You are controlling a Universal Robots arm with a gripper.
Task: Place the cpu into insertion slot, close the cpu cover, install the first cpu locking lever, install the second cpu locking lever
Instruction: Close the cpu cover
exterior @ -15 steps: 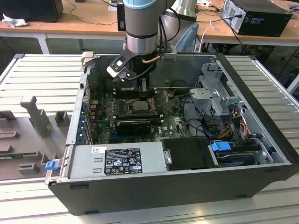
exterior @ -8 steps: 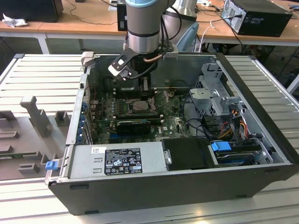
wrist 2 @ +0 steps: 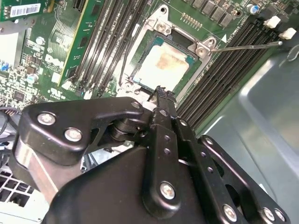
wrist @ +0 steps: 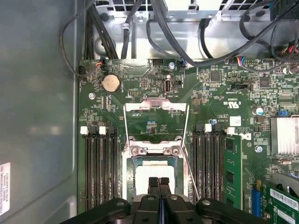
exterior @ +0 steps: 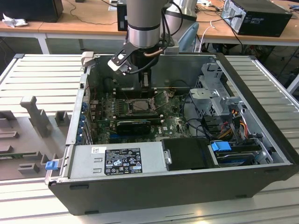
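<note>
Black metal fingers (wrist: 153,185) of the claw (wrist: 159,181) are pressed together with nothing pinched between them. The tip points down at the green motherboard (wrist: 219,95) inside the open dark grey computer case (exterior: 154,192), and the silver-and-grey robot arm (exterior: 145,21) rises straight above it. Directly under the tip lies the small flat square cpu with its pale beige-silver face (wrist 2: 163,65). It is seated level in the square dark insertion slot with the silvery rim (wrist: 127,179). In the second wrist view the tip of the claw overlaps the chip's nearest edge; I cannot tell whether it touches the metal face. Just beyond the claw, past the far edge of the slot, the thin silvery square cpu cover frame (wrist: 156,107) lies swung open on its hinge, with green board showing through its cut-out centre. Long black memory slots (wrist: 100,168) run along both sides of the claw, close beside the slot. A thin silvery wire locking lever (wrist 2: 243,45) slants free across one bank of them, off to the claw's side and not hooked down.
</note>
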